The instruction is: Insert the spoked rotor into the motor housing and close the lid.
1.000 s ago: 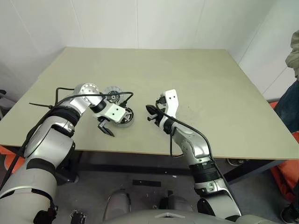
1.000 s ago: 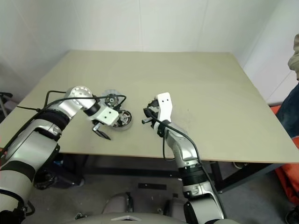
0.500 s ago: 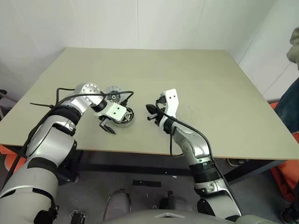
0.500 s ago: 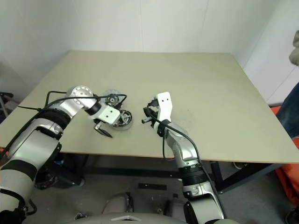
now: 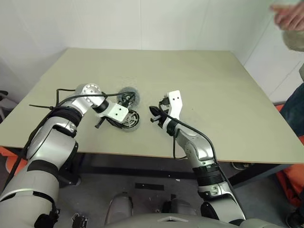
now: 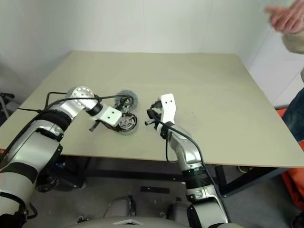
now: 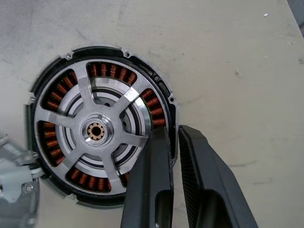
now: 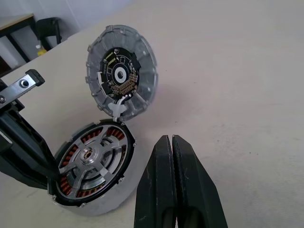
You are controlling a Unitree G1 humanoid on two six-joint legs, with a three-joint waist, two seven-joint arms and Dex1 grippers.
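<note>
Nearest to us, the motor housing [image 7: 99, 128] is lying flat on the tan table [image 5: 204, 80], close to its front edge, and it is already holding the spoked rotor [image 7: 102, 130]: we are seeing the silvery spokes spreading from the hub, with the copper-brown windings showing through the gaps between them and the dark rim of the housing ringing the whole. The left gripper [image 7: 172, 142] is pointing steeply down at the housing's rim, its two black fingers [image 7: 154, 180] drawn almost together with only a thin slit between them; they are pinching the edge of the housing, one finger lying over the outer band of the rotor and the other just outside the rim. In the right wrist view we are seeing those same fingers pressing at the housing's side. Just beside it, on the robot's right, the right gripper [image 8: 171, 142] is hovering above the table with its fingers clenched tight and nothing between them, pointing level towards the housing. A little farther back, the lid [image 8: 121, 78] is standing tilted up on its edge, its pale scalloped rim touching the far side of the housing, joined to it by a small white connector, and its dark circuit-covered centre is facing the right gripper. So the housing is sitting uncovered with the rotor inside. At the far right, beyond the table's corner, a person's hand [image 5: 289, 15] is raised and blurred.
</note>
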